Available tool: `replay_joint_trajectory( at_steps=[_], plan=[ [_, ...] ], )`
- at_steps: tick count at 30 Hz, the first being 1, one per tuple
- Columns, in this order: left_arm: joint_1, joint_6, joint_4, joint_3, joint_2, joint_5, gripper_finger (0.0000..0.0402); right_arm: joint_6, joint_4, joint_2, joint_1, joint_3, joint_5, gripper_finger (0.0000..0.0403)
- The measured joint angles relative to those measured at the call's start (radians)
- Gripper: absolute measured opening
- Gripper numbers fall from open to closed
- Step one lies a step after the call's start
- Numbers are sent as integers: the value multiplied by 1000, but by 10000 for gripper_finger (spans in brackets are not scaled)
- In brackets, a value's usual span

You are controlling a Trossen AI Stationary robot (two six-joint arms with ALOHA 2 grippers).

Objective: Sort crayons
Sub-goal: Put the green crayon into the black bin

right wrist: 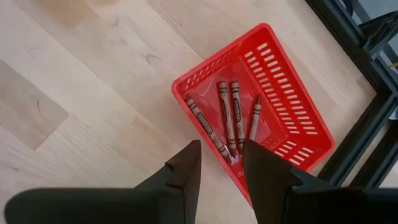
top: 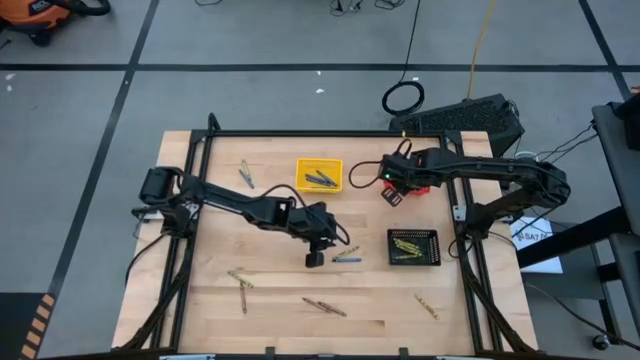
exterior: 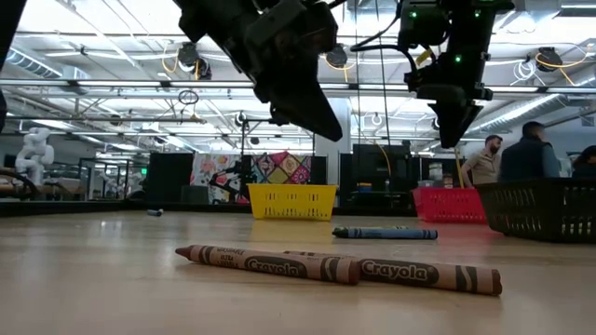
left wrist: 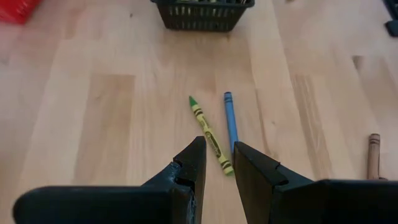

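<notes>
Table (top: 200,300): loose crayons are being left scattered over the wood, well behind and to the sides of both sets of jaws; two brown ones (exterior: 340,268) are lying end to end at the near edge in the low view.

Left gripper (left wrist: 219,163): it is being held over the middle of the table, jaws slightly spread with nothing pinched between them.

Right gripper (right wrist: 221,163): it is being held above the near rim of the red basket (right wrist: 298,124), jaws parted and empty.

Black basket (top: 413,247): yellow-olive crayons are being kept inside, straight ahead of the left jaws and well beyond the two loose crayons.

Yellow basket (top: 319,174): blue-grey crayons are being kept inside, off to the side of the left jaws.

Brown-red crayons (right wrist: 229,115): four are being held in the red basket, directly ahead of the right jaws.

Green crayon (left wrist: 210,134): its lower end is lying right at the gap of the left jaws.

Blue crayon (left wrist: 231,121): it is lying just beside the green one, running ahead from the jaw tip on that side.

Step in hand: a pick by the left gripper is judged to be under way, while a drop by the right looks finished.

Next move: lowering onto one crayon alone is being called for, without nudging its neighbour.
</notes>
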Motion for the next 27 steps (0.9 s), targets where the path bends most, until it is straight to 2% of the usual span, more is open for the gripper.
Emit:
replay_joint_trajectory(
  at_steps=[17, 27],
  plan=[
    [7, 0, -11, 96, 179, 24, 83, 0, 7, 0, 0, 0, 0, 105],
    [7, -1, 6, 98, 188, 24, 83, 0, 30, 0, 0, 0, 0, 105]
  ],
)
